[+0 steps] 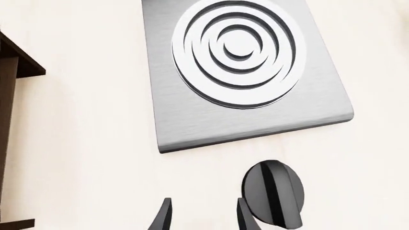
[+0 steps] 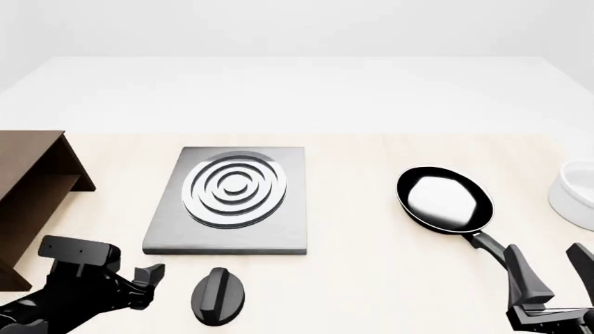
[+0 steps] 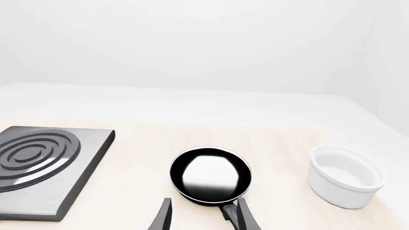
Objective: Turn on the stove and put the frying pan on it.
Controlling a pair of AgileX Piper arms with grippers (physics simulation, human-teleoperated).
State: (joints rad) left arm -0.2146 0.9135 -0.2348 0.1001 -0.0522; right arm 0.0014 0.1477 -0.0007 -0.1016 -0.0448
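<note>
The stove (image 2: 283, 226) is a grey metal slab with a ringed burner (image 2: 234, 189), also seen in the left wrist view as stove (image 1: 185, 120). Its black oval knob (image 2: 220, 296) lies just in front of the slab. My left gripper (image 2: 149, 282) hovers open just left of the knob (image 1: 275, 191), which sits outside one fingertip (image 1: 246, 215), not between the fingers. The frying pan (image 2: 444, 199) rests on the table to the right, handle (image 2: 487, 243) pointing toward me. My right gripper (image 2: 549, 268) is open, near the handle's end; in the right wrist view the pan (image 3: 211, 175) lies ahead of it.
A dark brown wooden shelf (image 2: 33, 188) stands at the left edge, close to my left arm. A white bowl (image 2: 575, 191) sits at the far right, beside the pan, also seen as bowl (image 3: 345, 175).
</note>
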